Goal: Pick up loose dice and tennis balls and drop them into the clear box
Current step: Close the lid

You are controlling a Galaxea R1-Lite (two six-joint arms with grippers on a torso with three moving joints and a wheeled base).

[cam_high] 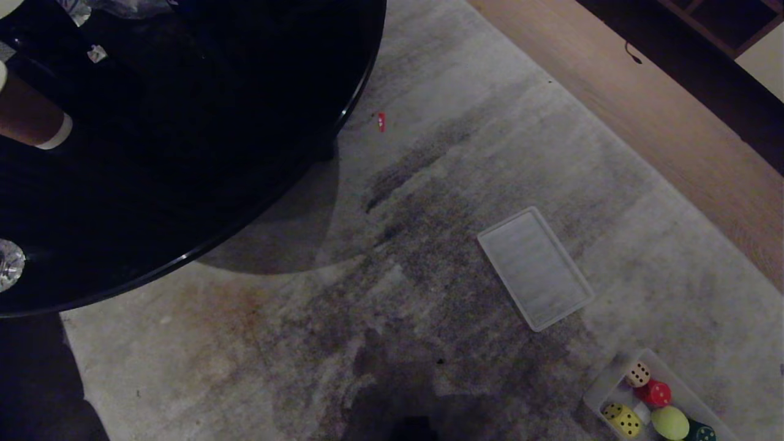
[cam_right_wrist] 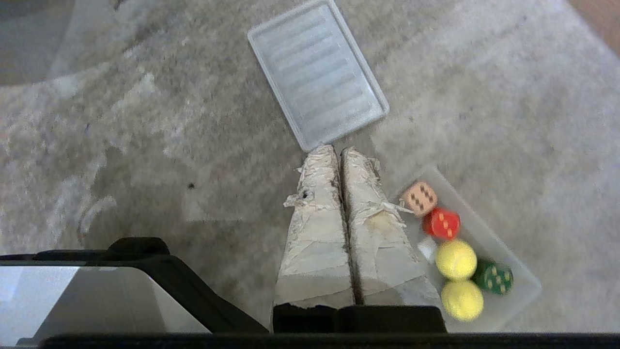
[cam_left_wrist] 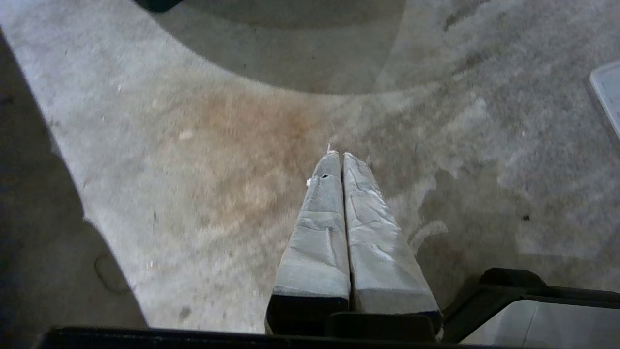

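Observation:
The clear box (cam_high: 601,384) sits on the rug at the near right. In it lie a cream die (cam_high: 637,373), a red die (cam_high: 654,393), a yellow die (cam_high: 623,420), a tennis ball (cam_high: 670,422) and a green die (cam_high: 702,433). Neither gripper shows in the head view. My right gripper (cam_right_wrist: 339,150) is shut and empty, hovering just beside the clear box (cam_right_wrist: 513,261). That view shows the cream die (cam_right_wrist: 419,198), the red die (cam_right_wrist: 441,223), two tennis balls (cam_right_wrist: 456,260) (cam_right_wrist: 462,300) and the green die (cam_right_wrist: 494,277). My left gripper (cam_left_wrist: 341,154) is shut over bare rug.
A flat ribbed lid (cam_high: 534,269) lies on the rug beyond the box. A black round table (cam_high: 184,153) fills the far left. A small red item with white marks (cam_high: 381,121) lies on the rug by the table's edge. Wooden floor (cam_high: 674,110) borders the rug at the right.

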